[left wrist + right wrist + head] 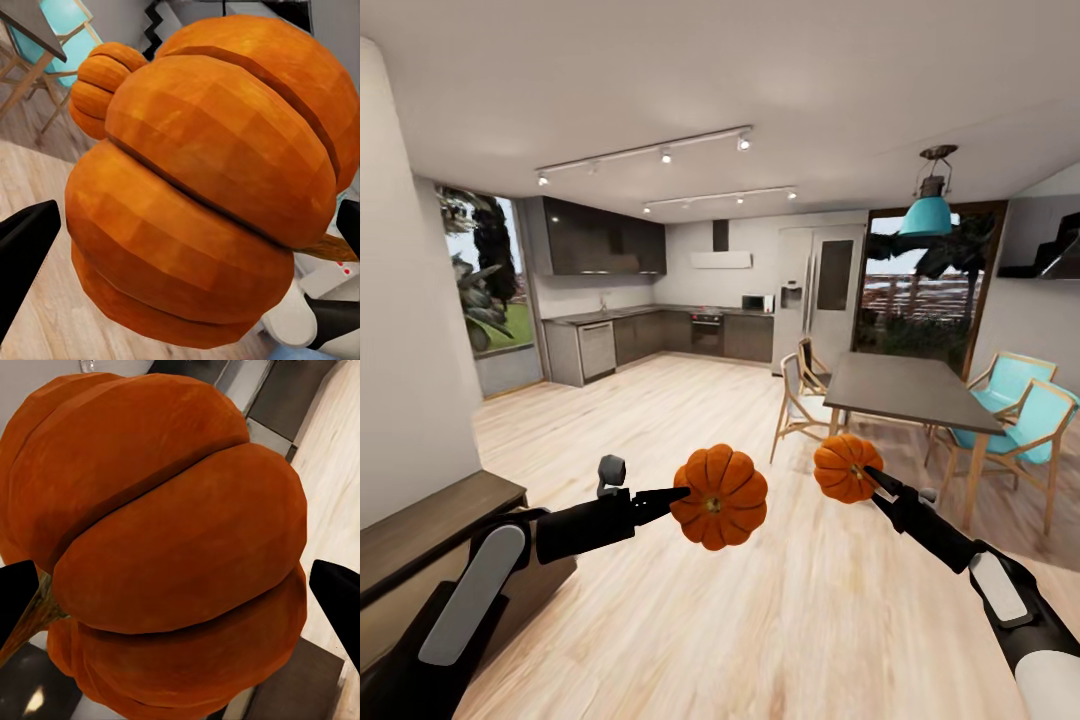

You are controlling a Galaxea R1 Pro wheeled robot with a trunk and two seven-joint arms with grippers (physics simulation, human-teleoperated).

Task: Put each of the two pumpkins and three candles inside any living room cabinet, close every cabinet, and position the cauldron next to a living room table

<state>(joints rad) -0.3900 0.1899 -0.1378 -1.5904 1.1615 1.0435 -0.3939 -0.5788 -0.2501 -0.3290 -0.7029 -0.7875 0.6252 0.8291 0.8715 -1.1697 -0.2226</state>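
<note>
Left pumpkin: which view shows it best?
Head view: the left pumpkin shows whole, on the left gripper. Left wrist view crops it close between the fingers; right wrist view shows the right pumpkin.

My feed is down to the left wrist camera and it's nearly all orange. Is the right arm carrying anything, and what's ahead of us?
Observer: Yes. In the head view the right gripper holds the second pumpkin up in the air, jaws closed on it.
Operator: And mine, is it sitting straight in the left jaws?
Observer: The left gripper grips the larger pumpkin from its side, with its stem end facing the head camera.
Operator: What's ahead?
Observer: Open plank floor, then a dark kitchen at the far wall; a dining table with turquoise chairs stands to the right.
Operator: Any cabinet close by?
Observer: A dark brown wooden cabinet is low beside the left arm.
</note>
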